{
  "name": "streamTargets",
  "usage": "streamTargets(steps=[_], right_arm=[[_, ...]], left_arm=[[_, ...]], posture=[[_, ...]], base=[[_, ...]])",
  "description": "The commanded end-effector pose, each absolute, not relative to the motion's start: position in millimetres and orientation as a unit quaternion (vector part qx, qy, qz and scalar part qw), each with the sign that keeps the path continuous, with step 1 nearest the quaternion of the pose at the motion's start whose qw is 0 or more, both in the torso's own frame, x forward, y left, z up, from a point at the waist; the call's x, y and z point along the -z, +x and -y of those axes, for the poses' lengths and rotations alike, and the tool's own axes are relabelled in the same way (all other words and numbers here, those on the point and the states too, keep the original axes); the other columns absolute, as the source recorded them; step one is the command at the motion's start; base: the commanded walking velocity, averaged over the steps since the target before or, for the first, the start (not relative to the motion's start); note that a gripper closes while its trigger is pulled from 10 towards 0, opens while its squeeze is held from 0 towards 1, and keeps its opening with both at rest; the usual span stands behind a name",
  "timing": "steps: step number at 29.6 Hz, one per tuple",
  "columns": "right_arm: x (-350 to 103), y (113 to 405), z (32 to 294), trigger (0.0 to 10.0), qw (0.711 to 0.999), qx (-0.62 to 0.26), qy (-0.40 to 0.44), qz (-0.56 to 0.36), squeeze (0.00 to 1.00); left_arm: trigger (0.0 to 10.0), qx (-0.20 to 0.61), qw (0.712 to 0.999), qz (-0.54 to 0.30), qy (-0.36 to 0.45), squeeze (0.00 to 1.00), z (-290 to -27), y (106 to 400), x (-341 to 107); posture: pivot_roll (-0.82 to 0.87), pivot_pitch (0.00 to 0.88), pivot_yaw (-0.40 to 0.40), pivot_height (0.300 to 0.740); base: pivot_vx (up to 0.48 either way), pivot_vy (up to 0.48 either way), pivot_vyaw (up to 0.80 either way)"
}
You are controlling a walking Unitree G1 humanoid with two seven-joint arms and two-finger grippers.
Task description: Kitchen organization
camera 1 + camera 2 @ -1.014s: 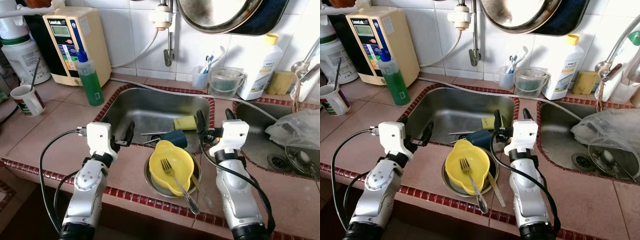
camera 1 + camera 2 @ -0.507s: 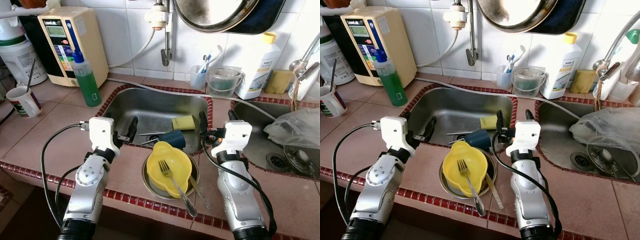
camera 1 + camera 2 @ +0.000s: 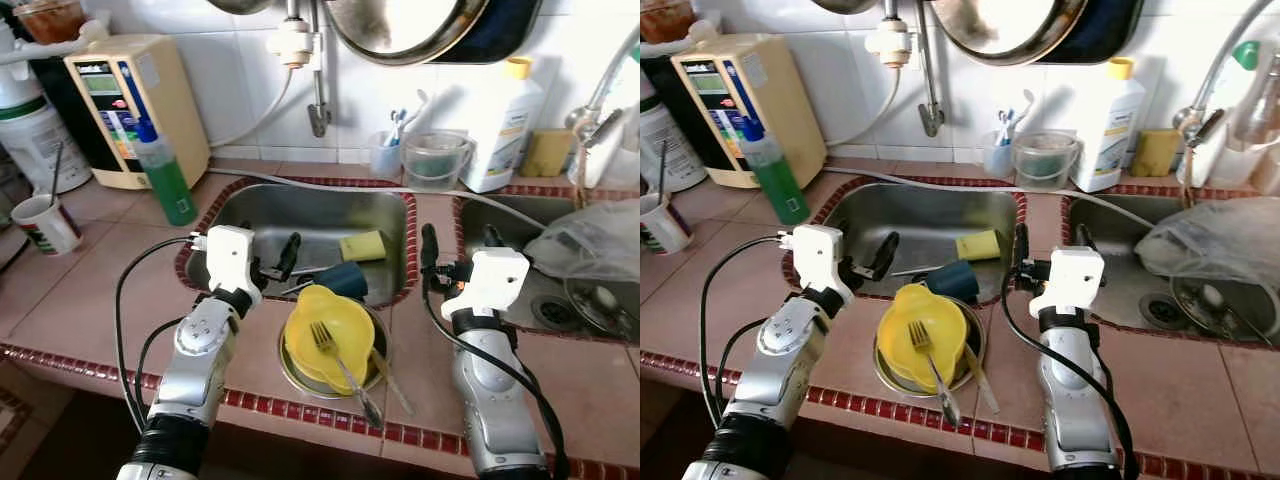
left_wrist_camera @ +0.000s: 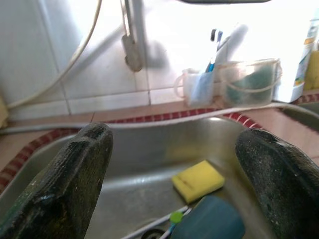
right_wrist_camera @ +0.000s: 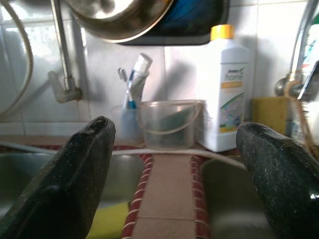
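Grippers, left gripper (image 3: 282, 255) and right gripper (image 3: 457, 243), are hovering spread and empty beside the yellow bowl (image 3: 328, 322), fingers pointing level towards the wall.

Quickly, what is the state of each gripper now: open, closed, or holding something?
Left gripper: open, holding nothing, over the near edge of the left sink.
Right gripper: open, holding nothing, above the tiled divider between the two sinks.
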State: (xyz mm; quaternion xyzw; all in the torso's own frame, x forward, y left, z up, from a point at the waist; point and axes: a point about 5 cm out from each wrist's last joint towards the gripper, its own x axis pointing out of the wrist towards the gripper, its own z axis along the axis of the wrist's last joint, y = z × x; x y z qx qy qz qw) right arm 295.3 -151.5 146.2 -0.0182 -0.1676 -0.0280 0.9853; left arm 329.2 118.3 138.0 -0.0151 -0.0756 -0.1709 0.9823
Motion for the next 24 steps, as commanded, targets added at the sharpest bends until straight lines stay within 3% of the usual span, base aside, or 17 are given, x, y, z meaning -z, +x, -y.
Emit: streamTargets(steps=[1, 24], right_arm=[[-150, 295, 149, 10.0, 0.984, 0.027, -0.015, 0.173, 0.00], [-152, 304, 135, 10.0, 0.986, -0.005, -0.004, 0.167, 0.00]], left_arm=[[10.0, 0.169, 0.983, 0.073, -0.010, 0.00, -123, 330, -137], [10.0, 0.133, 0.988, 0.081, -0.001, 0.00, -136, 330, -139]], posture=[[-0.21, 0.010, 0.159, 0.740], [-0.15, 0.009, 0.130, 0.740]], base=[[0.000, 0.000, 0.00], [0.000, 0.000, 0.00]])
